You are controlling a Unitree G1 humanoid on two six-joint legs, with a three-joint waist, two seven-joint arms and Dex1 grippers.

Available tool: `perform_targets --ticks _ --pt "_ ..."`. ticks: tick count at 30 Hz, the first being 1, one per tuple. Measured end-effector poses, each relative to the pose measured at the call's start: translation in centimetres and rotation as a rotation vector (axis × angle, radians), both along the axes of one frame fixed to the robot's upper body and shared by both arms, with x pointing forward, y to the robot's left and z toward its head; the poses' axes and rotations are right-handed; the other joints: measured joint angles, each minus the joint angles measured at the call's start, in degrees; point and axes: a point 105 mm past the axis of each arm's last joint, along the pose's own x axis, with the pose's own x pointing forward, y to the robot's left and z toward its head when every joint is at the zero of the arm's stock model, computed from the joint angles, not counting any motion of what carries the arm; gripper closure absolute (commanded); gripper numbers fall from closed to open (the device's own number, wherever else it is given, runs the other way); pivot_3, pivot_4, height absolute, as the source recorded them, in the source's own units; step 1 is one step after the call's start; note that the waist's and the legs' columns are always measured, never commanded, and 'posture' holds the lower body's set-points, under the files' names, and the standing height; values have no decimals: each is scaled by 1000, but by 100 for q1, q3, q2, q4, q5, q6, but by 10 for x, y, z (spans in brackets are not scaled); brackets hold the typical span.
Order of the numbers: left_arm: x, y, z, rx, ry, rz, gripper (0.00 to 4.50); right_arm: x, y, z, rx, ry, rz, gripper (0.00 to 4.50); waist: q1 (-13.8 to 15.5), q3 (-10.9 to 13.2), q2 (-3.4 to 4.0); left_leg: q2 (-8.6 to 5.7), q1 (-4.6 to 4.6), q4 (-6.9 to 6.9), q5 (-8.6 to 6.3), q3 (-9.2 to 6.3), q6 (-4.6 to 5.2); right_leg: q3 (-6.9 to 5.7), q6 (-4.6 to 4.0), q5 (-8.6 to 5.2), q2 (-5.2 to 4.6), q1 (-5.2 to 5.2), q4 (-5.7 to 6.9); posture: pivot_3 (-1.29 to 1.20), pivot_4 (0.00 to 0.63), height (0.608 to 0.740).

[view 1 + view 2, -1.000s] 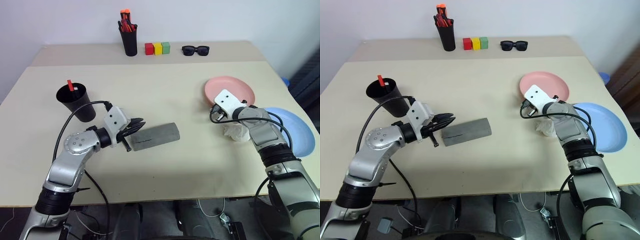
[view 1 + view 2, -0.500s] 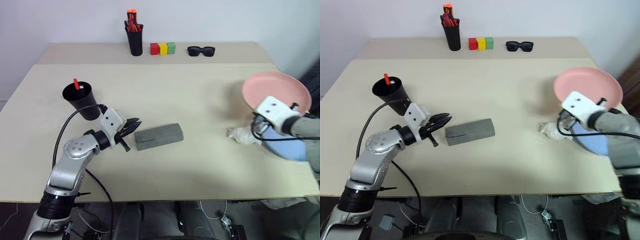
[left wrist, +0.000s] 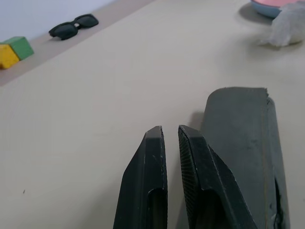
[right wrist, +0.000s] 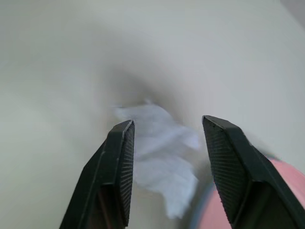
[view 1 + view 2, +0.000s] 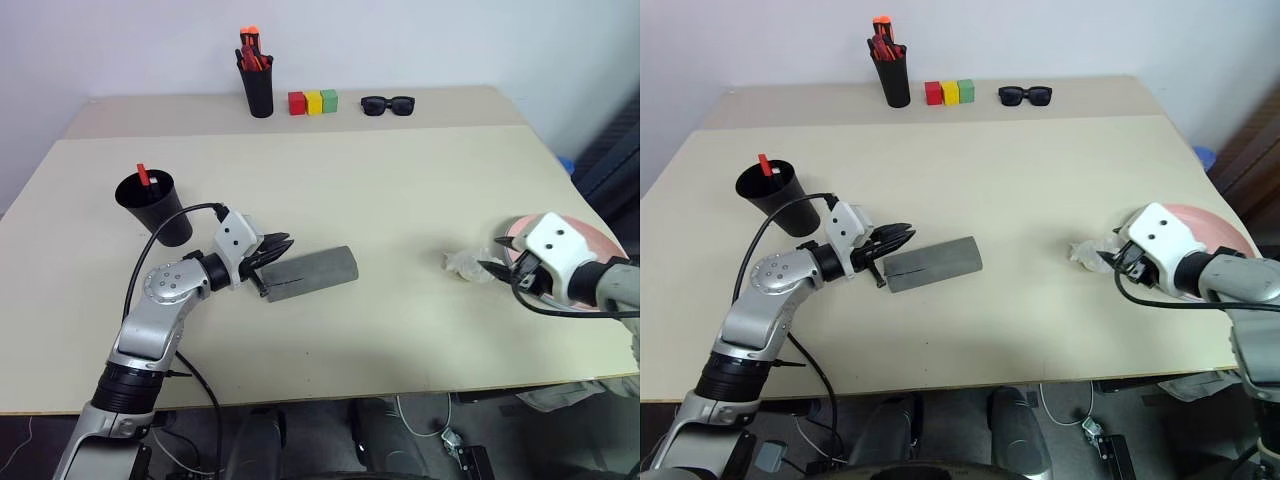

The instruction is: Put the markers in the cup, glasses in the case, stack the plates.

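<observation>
Now, looking down from my head, I see the grey rectangular glasses case (image 5: 308,273) lying shut near the middle of the beige table (image 5: 380,200), and my left gripper (image 5: 272,251) sits at its left end, fingers pressed nearly together and holding nothing. The tapered matte black cup (image 5: 150,204) stands just behind that arm with a red marker (image 5: 142,175) poking out of it; a second marker I cannot make out. Over at the right edge, the salmon pink round plate (image 5: 590,232) rests flat on the light blue plate (image 5: 1206,157), of which only a sliver shows under the pink rim. My right gripper (image 5: 497,269) hovers in front of the pink plate with its fingers apart, empty, pointing at a crumpled white tissue (image 5: 464,264). Along the back stand a narrow black pen holder (image 5: 257,90), three coloured blocks (image 5: 313,101) and chunky black sunglasses (image 5: 388,103). The thin wire-framed glasses I cannot find; whether they are inside the shut case I cannot tell.

From my left wrist, the two black fingers (image 3: 151,181) stand close with a thin gap, and the case (image 3: 243,143) lies just beside them, touching or nearly so.

From my right wrist, the fingers (image 4: 120,167) stand wide apart, framing the tissue, with the pink rim (image 4: 248,210) at the corner.

I judge the plates stacked and let go. What remains hangs on the tissue: my next move calls for putting it onto the pink plate with my right gripper.
</observation>
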Motion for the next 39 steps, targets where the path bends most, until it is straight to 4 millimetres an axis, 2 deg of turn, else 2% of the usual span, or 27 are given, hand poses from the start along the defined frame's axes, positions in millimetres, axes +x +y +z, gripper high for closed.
perform_targets --ticks 2,3,4,7,11,14,17,19,20,21,23,26,30,33,35,38,39 --pt "-1 1 -3 2 7 10 4034 5 -2 -18 -22 29 -20 2201 1 0 0 0 0 -1 0 0 0 0 0 0 -1 1 -2 0 150 740" --pt "-2 3 -6 3 14 16 4034 8 -5 -26 -23 37 -45 2751 0 0 0 -1 0 -2 0 1 0 0 -1 0 -1 0 -2 0 150 740" --pt "-2 3 -7 3 19 18 4034 10 -7 -29 -21 33 -62 3021 0 0 0 -1 0 -1 0 1 0 0 -1 0 -1 0 -1 0 150 740" --pt "-3 4 -9 2 22 23 4034 17 -14 -25 -47 -10 -98 4482 0 0 0 0 1 -1 0 0 1 0 -1 0 -1 0 -1 0 150 740" --pt "-2 4 -8 1 18 28 4034 14 -16 -23 -43 -23 -96 4482 1 0 0 -1 0 -2 -1 0 1 0 0 0 -1 0 -2 0 150 740" --pt "-2 3 -7 -1 16 28 4034 14 -24 0 -20 -81 -125 4482 2 0 0 -1 0 0 -1 0 1 1 0 0 -1 1 -2 0 150 740" --pt "0 2 -4 -2 8 25 4034 17 -50 38 -64 -181 -229 4482 -2 0 0 -1 2 -1 -1 1 1 0 -1 0 -1 1 -2 0 150 740" --pt "3 3 -3 -2 9 31 4034 17 -70 47 -107 -202 -312 4482 0 -1 -2 0 2 -3 -1 0 1 -1 -2 -1 0 1 -4 0 150 740" --pt "4 4 -3 -3 9 36 4034 17 -80 45 -123 -193 -353 4482 0 -1 -2 0 1 -3 -1 1 2 0 -2 -1 -1 2 -8 0 150 740" --pt "5 5 -4 -4 11 44 4034 16 -88 40 -126 -177 -381 3920 0 -1 -2 0 0 -4 -2 1 3 0 -2 0 -1 2 -11 0 150 740" --pt "7 7 -4 -7 12 58 4034 16 -95 29 -114 -141 -411 3245 -11 0 -1 -1 -1 -5 -3 4 5 2 -1 0 -2 2 -13 0 150 740" --pt "8 13 -1 -16 0 90 4034 20 -93 21 -132 -135 -400 1690 -32 0 2 0 1 -6 -3 4 6 3 -1 0 -1 1 -11 0 150 740" --pt "-3 31 -4 -6 1 156 4034 32 -77 32 -139 -203 -305 1690 -94 0 3 1 3 -9 -4 6 6 5 0 0 -2 1 -12 0 150 740" --pt "-15 48 -10 -1 16 231 4034 42 -55 44 -48 -249 -194 1690 -118 2 -1 2 3 -9 -4 6 6 5 0 0 -1 3 -13 0 150 740" --pt "-27 72 -14 1 25 326 4034 48 -29 47 137 -241 -97 1690 -169 3 -3 5 4 -12 -4 6 7 5 -1 1 1 2 -12 0 150 740" --pt "-49 112 -20 40 45 466 4034 48 1 45 352 -167 32 1690 -151 4 -4 9 5 -14 -7 5 11 4 -2 0 3 1 -10 0 150 740" --pt "-56 123 -24 56 60 505 4034 47 4 43 382 -139 59 1690 -128 5 -3 7 2 -13 -8 5 13 3 -3 -1 1 1 -14 0 150 740"
